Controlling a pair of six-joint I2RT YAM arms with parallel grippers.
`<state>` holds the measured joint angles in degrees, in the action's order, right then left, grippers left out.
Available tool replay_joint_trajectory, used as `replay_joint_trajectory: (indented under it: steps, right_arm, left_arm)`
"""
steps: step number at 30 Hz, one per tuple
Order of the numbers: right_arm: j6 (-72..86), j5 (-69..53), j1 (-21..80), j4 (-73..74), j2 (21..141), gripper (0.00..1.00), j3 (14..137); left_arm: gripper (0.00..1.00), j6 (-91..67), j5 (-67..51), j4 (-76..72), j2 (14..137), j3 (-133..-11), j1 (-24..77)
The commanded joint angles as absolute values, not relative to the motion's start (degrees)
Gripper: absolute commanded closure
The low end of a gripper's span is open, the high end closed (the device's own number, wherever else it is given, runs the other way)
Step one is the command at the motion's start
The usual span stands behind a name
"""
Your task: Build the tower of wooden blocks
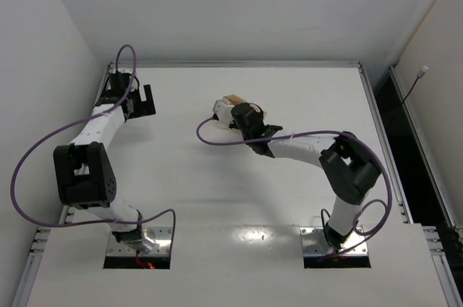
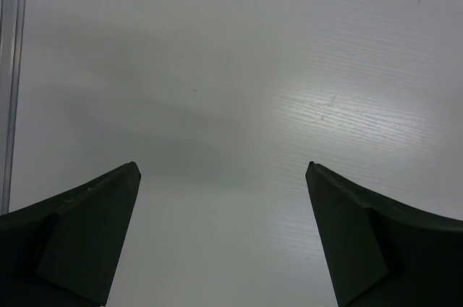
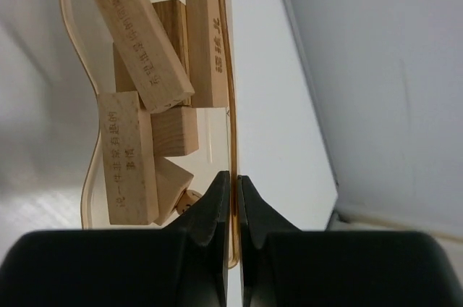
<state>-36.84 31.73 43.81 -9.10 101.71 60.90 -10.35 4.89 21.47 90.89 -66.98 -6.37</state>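
jaws of right gripper (image 3: 233,178) pinch the amber tub (image 3: 216,142) by its wall (wood blocks (image 3: 141,39) inside); left gripper (image 2: 223,169) gapes wide.

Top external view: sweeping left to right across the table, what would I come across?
Left end effector → wood blocks in a clear tub → right arm's elbow.
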Motion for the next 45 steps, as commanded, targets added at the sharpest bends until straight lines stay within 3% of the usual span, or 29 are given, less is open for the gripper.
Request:
replay_joint_trajectory:
  steps: [1, 7, 13, 20, 25, 34, 45]
  right_arm:
    - [-40.42, 46.29, 45.26, -30.31, 103.70, 1.00, 60.47]
    - [-49.47, 49.39, 47.19, -45.42, 107.31, 1.00, 57.14]
    - [-64.75, 46.85, 50.80, -64.47, 104.26, 1.00, 43.19]
    - [-71.36, 45.44, 56.24, -80.49, 99.93, 1.00, 27.79]
    - [-82.16, 48.42, 60.99, -103.31, 108.78, 1.00, 21.98]
    - [-84.10, 51.59, 62.05, -103.97, 114.08, 1.00, 28.29]
    - [-100.71, 40.34, 62.58, -103.97, 119.62, 1.00, 28.39]
  left_arm:
    - [0.01, -10.02, 6.33, 23.20, 90.70, -68.91, -7.38]
    - [0.01, -10.02, 8.26, 23.73, 90.18, -68.91, -7.38]
    - [0.01, -10.02, 9.40, 23.73, 90.70, -69.43, -7.91]
    - [0.01, -10.55, 9.40, 24.26, 91.76, -69.96, -7.91]
    - [0.01, -10.55, 8.88, 24.26, 93.33, -70.49, -7.91]
    - [0.01, -11.07, 9.40, 24.79, 95.71, -72.25, -7.91]
    - [0.01, -11.60, 9.40, 25.31, 96.86, -73.48, -7.91]
